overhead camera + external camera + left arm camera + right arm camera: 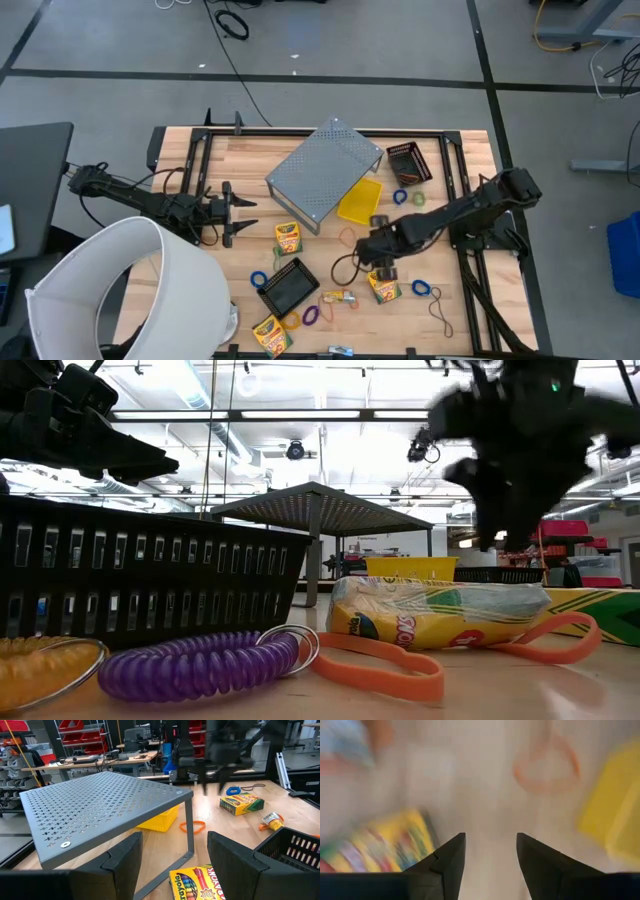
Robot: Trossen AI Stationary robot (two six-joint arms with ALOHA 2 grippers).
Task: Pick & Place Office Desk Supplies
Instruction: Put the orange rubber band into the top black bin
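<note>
1. the right gripper [382,262] is hovering low over the middle of the table, fingers parted with nothing between them; its wrist view is showing bare wood in the gap.
2. the nearest task thing is a crayon box [384,287], lying flat on the table just beside the right gripper, on the side toward the table's near edge. in the right wrist view a crayon box [380,840] is sitting off to one side of the fingers, not between them, so the gripper is not yet lined up.
3. the box's long axis is running roughly from the gripper toward the near edge, slightly slanted; i judge the fingers will need to straddle its short width.
4. the left gripper [232,214] is waiting well apart, by the grey perforated stand [325,170], fingers spread and empty, with another crayon box [288,238] near it.
5. the right arm is clearly closer to the first box, so this pick looks like its job.
</note>
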